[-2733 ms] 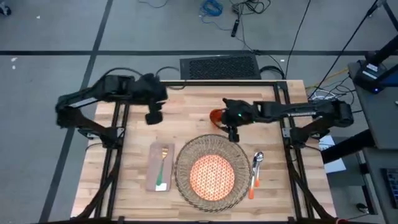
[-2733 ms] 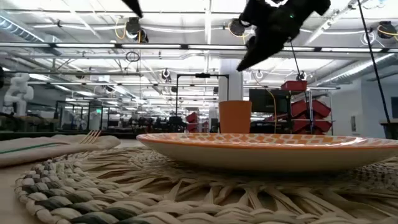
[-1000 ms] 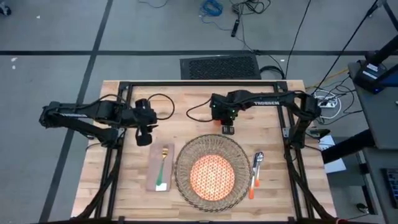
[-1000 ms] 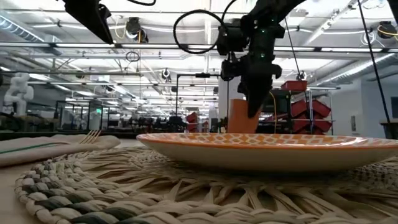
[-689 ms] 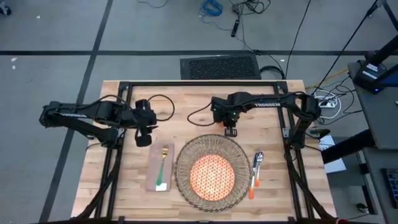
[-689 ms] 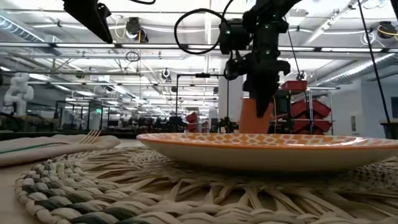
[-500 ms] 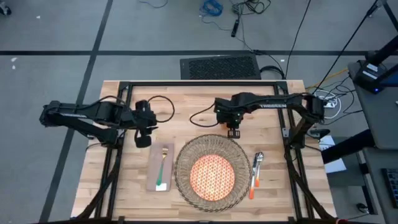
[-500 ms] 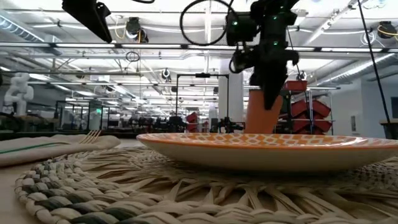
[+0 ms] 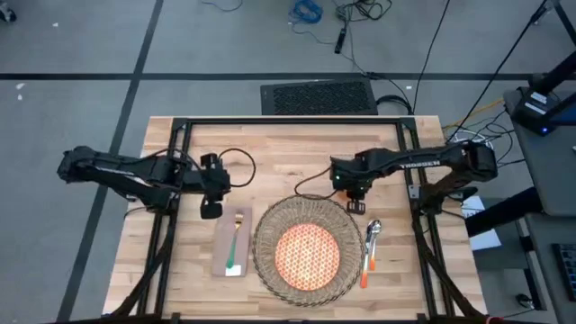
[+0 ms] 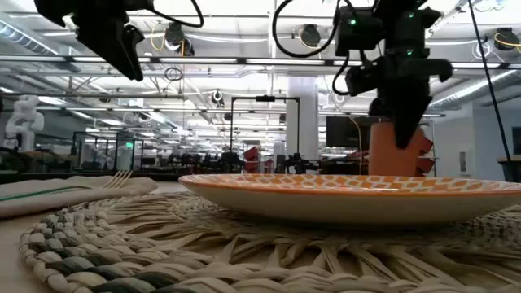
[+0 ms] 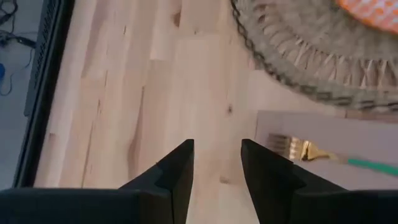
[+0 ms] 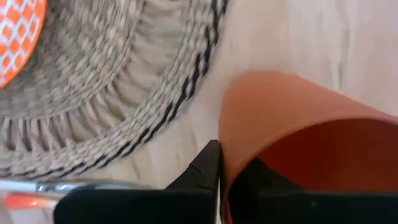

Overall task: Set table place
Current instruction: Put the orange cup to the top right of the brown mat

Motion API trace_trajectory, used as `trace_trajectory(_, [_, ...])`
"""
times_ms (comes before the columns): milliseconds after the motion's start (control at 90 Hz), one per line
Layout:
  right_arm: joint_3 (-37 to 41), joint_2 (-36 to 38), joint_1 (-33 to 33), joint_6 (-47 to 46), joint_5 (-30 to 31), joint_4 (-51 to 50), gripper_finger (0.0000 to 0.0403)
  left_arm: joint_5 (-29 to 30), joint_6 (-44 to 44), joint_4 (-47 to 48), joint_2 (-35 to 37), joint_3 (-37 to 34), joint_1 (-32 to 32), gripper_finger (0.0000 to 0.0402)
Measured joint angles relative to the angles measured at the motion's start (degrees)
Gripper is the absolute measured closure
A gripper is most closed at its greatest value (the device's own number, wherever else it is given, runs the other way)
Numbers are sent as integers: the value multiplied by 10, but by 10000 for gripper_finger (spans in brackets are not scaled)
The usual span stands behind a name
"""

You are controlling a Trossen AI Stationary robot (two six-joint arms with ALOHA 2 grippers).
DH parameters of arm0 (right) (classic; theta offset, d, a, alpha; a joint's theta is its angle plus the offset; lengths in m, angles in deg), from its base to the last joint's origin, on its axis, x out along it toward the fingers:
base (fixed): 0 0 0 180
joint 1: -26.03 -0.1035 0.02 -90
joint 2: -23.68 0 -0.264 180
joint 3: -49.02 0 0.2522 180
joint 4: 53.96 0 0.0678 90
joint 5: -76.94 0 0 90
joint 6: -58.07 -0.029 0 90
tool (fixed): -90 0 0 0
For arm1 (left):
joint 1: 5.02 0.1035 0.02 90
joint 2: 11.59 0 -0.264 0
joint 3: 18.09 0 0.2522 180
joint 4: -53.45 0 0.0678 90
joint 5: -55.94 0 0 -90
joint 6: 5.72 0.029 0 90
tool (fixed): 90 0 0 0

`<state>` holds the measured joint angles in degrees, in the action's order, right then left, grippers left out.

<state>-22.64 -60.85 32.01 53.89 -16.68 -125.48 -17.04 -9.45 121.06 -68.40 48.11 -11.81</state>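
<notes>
I see my right gripper (image 12: 219, 180) pinching the rim of the orange cup (image 12: 298, 137), one finger inside and one outside. The cup hangs just past the far right edge of the woven placemat (image 9: 306, 247), close to the spoon (image 9: 373, 231). It is plain orange, small and round (I can read no words on it, and the white writing on the right arm is too small to read). The patterned plate (image 9: 306, 254) sits in the middle of the placemat. My left gripper (image 11: 216, 165) is a little open and holds nothing, above the table (image 9: 279, 153) near the fork (image 11: 323, 154) on the napkin (image 9: 232, 241).
</notes>
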Motion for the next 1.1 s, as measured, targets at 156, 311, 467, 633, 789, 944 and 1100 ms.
trace_trajectory(156, [0, 20, -26, -27, 3, -30, 403, 0, 11, -21, 0, 0, 0, 281])
trace_trajectory(311, [0, 32, -38, -53, 5, -35, 403, -1, 11, -29, 0, 0, 0, 281])
trace_trajectory(467, [7, 32, -38, -67, 5, -38, 403, -6, 1, -29, 0, 0, -3, 281])
trace_trajectory(633, [39, 31, -39, -78, -8, -17, 403, -8, -3, -29, 0, 0, -19, 281])
trace_trajectory(789, [44, 34, -39, -83, -8, -9, 402, -8, -4, -29, 0, 0, -24, 281])
trace_trajectory(944, [46, 41, -39, -90, -13, 6, 383, -8, -5, -39, 0, 0, -24, 281])
trace_trajectory(1100, [46, 50, -39, -102, -12, 8, 355, -8, -5, -42, 0, 0, -24, 281])
